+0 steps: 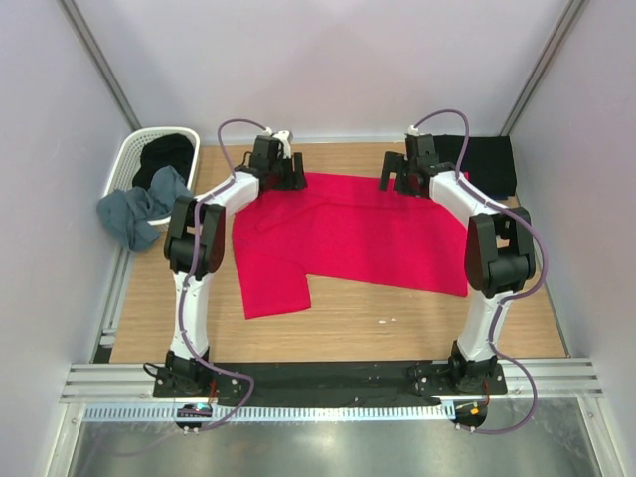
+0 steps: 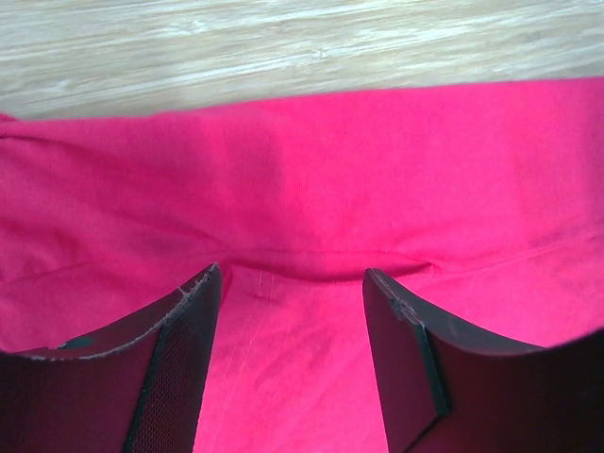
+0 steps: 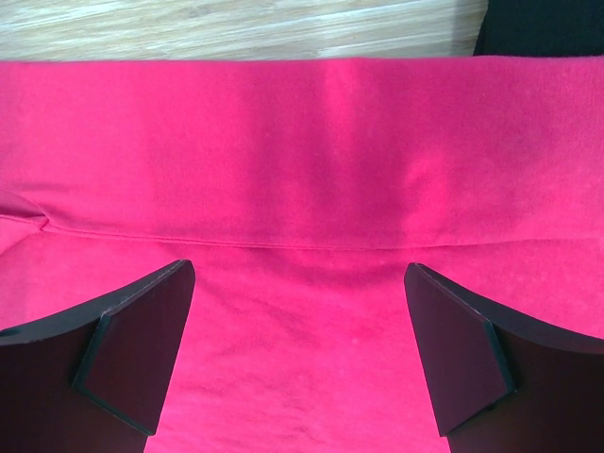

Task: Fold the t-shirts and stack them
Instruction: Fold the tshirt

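A crimson-red t-shirt (image 1: 348, 234) lies spread flat across the wooden table (image 1: 397, 323), with one sleeve pointing toward the near left. My left gripper (image 1: 283, 179) is down at the shirt's far left edge. In the left wrist view its jaws (image 2: 293, 276) stand apart on the red cloth (image 2: 302, 189), and a small ridge of fabric is bunched at their tips. My right gripper (image 1: 393, 179) is above the far right edge. Its jaws (image 3: 299, 271) are wide open over the red cloth (image 3: 302, 151), just short of a seam.
A black t-shirt (image 1: 487, 164) lies at the back right corner, and its edge (image 3: 543, 24) shows in the right wrist view. A white lattice basket (image 1: 124, 164) at the back left holds a black t-shirt (image 1: 164, 154). A grey-blue t-shirt (image 1: 139, 209) hangs over its rim.
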`<state>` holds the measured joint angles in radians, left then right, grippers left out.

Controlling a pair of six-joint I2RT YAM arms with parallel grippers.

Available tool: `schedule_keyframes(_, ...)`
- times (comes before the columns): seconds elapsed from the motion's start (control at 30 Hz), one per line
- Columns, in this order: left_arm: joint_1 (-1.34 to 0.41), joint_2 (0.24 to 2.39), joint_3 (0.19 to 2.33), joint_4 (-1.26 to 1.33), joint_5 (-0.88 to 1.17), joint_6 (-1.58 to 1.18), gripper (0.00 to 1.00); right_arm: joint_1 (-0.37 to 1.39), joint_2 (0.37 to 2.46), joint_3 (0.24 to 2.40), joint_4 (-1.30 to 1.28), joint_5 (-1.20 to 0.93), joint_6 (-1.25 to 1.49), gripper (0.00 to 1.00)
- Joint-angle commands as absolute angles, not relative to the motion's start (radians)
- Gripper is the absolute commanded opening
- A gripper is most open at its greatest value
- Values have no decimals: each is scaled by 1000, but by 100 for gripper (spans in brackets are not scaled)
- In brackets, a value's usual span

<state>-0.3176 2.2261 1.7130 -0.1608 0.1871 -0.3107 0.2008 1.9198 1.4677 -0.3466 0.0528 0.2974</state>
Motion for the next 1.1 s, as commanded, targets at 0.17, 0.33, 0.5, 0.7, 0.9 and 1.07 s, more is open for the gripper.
schedule_keyframes(0.17, -313, 2260, 1738, -129, 196, -304, 56, 198, 1904, 1486, -354, 95, 298, 100)
schedule_keyframes(0.33, -313, 2263, 1723, -129, 206, -304, 52, 199, 1904, 1489, -365, 100, 296, 100)
schedule_keyframes(0.5, -313, 2255, 1707, -130, 206, -299, 47, 198, 1898, 1479, -362, 101, 298, 100)
schedule_keyframes(0.7, -314, 2241, 1681, -130, 192, -284, 49, 199, 1896, 1476, -364, 109, 296, 100)
schedule_keyframes(0.9, -311, 2232, 1670, -138, 161, -268, 50, 199, 1894, 1462, -362, 110, 299, 100)
schedule_keyframes(1.07, -313, 2233, 1674, -141, 150, -267, 41, 199, 1891, 1466, -364, 114, 302, 100)
